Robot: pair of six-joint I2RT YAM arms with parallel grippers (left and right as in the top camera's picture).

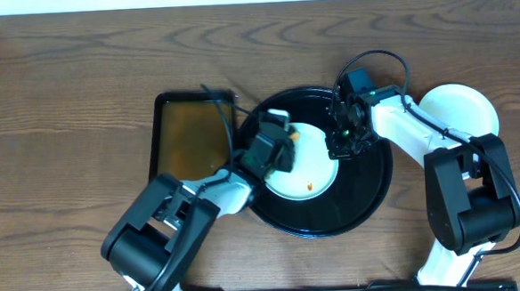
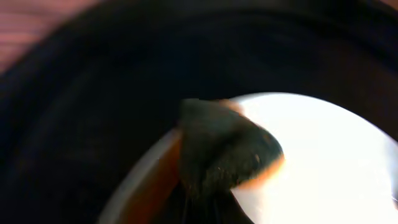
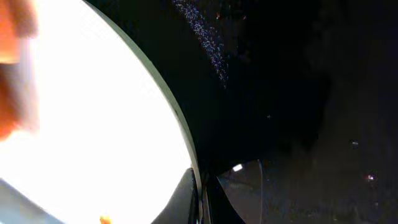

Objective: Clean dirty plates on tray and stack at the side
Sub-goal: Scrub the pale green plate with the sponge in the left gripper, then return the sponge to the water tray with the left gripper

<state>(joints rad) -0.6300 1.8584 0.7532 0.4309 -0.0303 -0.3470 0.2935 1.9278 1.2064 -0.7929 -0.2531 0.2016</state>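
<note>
**Brown wood-grain worktop (image 1: pixel 60 76), read left to right from my remote station.**

**(a)** To the left of my left hand (image 1: pixel 287 142) lies a dark rectangular tray (image 1: pixel 188 136) with a brown-stained floor. It lies just beside the round black tray (image 1: pixel 370 198).

**(b)** The left hand is closed on a dark wedge-shaped sponge (image 2: pixel 224 155) with an orange edge. The fingertips themselves show at the bottom edge of my blurred left wrist view. There the sponge tip lies against the round white plate (image 2: pixel 323 162), directly beneath the hand.

**(c)** The round white plate sits inside the round black tray, between my two hands. A small orange spot (image 1: pixel 309 186) marks its surface, below the left hand in the overhead view.

**(d)** The right hand (image 1: pixel 342 139) meets the plate at its right rim. In the right wrist view it is drawn almost fully together astride that rim and pinches it. One finger lies over the white face and the other on the black tray side.

**(e)** To the right of the right hand, off the black tray and well apart from it, a second round white plate (image 1: pixel 459 108) rests on the worktop. The right arm crosses part of it.
</note>
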